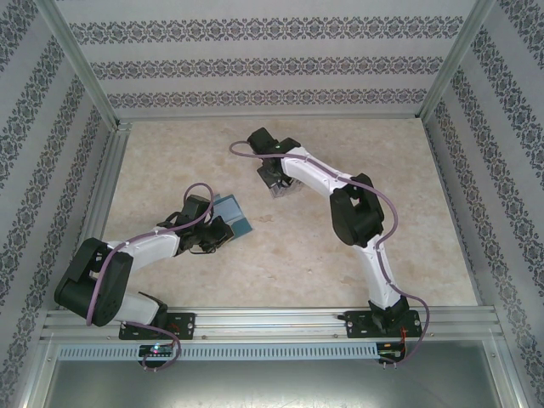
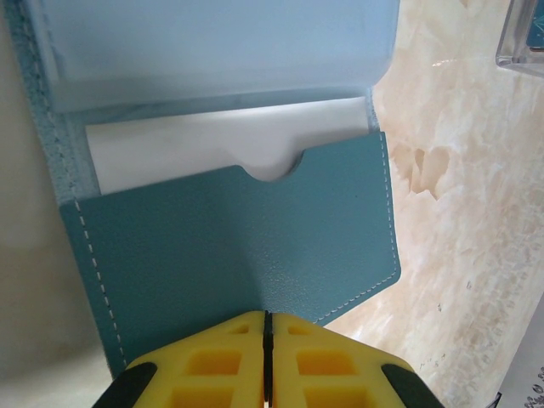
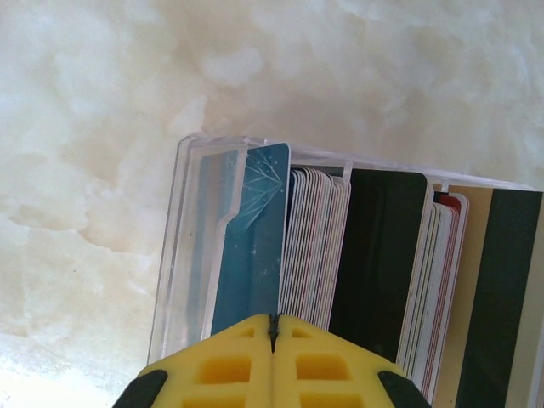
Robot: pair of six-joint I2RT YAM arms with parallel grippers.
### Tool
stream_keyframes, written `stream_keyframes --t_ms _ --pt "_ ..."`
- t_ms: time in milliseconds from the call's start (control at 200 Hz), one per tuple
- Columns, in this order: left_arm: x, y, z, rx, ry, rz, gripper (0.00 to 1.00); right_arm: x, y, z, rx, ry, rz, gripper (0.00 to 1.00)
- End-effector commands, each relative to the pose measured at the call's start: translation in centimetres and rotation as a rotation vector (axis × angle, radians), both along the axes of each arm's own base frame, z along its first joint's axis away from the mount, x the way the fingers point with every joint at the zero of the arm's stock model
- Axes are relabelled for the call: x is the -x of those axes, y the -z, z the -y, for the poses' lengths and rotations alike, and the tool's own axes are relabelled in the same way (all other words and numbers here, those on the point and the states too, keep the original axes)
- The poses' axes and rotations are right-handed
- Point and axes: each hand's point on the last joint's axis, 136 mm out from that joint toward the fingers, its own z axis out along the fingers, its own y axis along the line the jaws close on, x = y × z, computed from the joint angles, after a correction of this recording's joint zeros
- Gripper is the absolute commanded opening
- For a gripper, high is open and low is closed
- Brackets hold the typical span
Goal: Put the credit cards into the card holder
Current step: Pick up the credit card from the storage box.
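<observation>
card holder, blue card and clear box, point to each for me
card holder [image 2: 238, 246]: left wrist view, teal front pocket
blue card [image 3: 263, 246]: right wrist view, its face
clear box [image 3: 174, 255]: right wrist view, left wall

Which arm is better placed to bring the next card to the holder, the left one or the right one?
Right. The right gripper is shut on a blue card standing in the clear box, while the left gripper is shut on the edge of the open card holder.
</observation>
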Motion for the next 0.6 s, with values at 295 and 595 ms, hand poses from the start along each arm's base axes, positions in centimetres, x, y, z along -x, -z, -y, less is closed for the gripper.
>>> stream_keyframes --t_ms 295,595 --pt "-1.0 -0.7 0.1 0.012 0.000 0.045 0.10 -0.2 -3.3 0.2 -0.127 0.036 0.026 0.04" --pt "-1.1 -0.9 0.0 0.012 -0.002 0.048 0.11 0.4 -5.0 0.0 -0.295 0.065 -0.013 0.05"
